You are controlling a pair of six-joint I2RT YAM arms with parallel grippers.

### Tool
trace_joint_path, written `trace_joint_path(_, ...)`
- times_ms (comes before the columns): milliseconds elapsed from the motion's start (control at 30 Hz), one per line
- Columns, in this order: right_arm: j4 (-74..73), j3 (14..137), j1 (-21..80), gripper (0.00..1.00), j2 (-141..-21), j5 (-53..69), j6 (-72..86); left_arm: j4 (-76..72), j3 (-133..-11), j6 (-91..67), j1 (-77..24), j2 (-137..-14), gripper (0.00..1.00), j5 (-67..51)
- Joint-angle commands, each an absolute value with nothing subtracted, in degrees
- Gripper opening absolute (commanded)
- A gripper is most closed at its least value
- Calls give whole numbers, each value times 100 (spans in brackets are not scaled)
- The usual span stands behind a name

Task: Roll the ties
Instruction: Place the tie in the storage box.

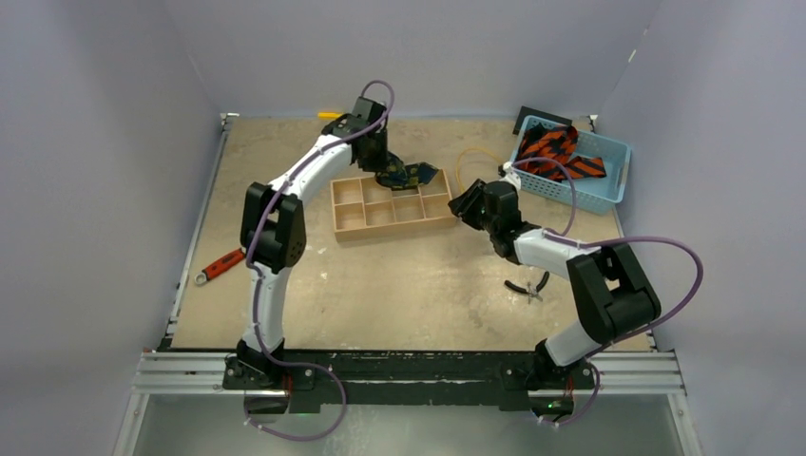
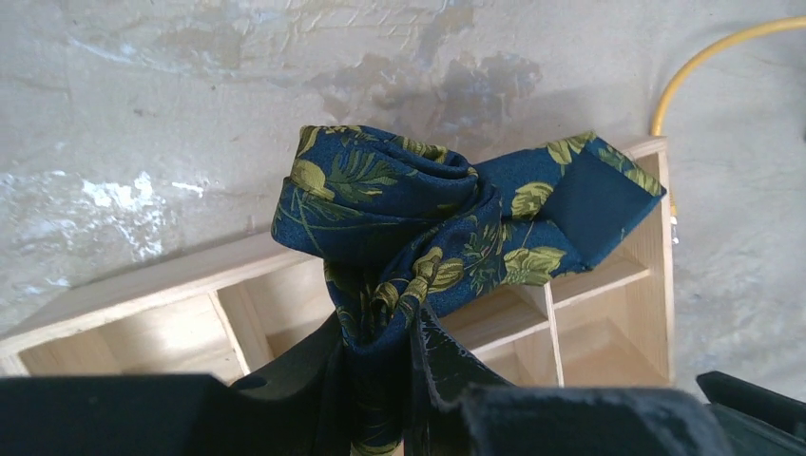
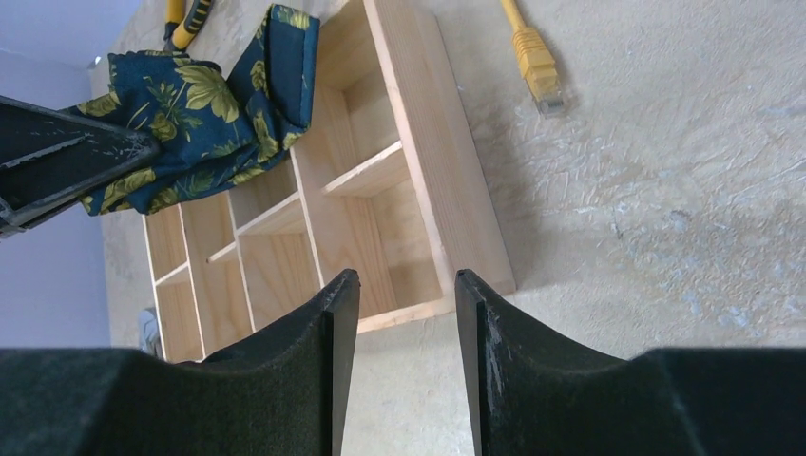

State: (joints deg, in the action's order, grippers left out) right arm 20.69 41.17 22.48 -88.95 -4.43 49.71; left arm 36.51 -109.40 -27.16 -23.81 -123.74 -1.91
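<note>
A rolled navy tie (image 2: 399,209) with yellow-green leaves hangs above the back row of a wooden compartment tray (image 2: 143,285). My left gripper (image 2: 375,323) is shut on its lower part, and its pointed end sticks out to the right. From above, the tie (image 1: 411,176) and left gripper (image 1: 388,169) sit over the tray's (image 1: 347,228) far edge. Beside the tray's right end, my right gripper (image 3: 407,280) stands open and empty over bare table; it (image 1: 459,206) points toward the tray. Orange-red striped ties (image 1: 556,152) lie in a blue basket (image 1: 608,198).
A yellow cord (image 1: 470,157) with a plug (image 3: 534,57) curls between tray and basket. A red-handled wrench (image 1: 220,266) lies at the left. Pliers (image 1: 527,287) rest near my right forearm. A dark flat object (image 1: 532,116) sits behind the basket.
</note>
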Motion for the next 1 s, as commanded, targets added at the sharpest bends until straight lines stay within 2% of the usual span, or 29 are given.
trace_joint_path(0, 1947, 4472, 2303, 45, -9002, -762, 4766, 4408, -11965, -2298, -2638, -12741, 0, 591)
trace_joint_path(333, 1643, 4685, 2379, 46, -9317, -1107, 4675, 5314, -13025, -2066, -3025, -13391, 0, 1446)
trace_joint_path(533, 1661, 4687, 2383, 47, -9409, -1261, 4677, 5595, -13102, -2031, -3167, -13520, 0, 1882)
trace_joint_path(833, 1892, 4773, 2400, 49, -9693, -1227, 4702, 5678, -13005, -2063, -3259, -13352, 0, 1842)
trace_joint_path(967, 1925, 4864, 2452, 45, -9842, -1084, 4668, 5703, -12986, -2050, -3269, -13217, 0, 1820)
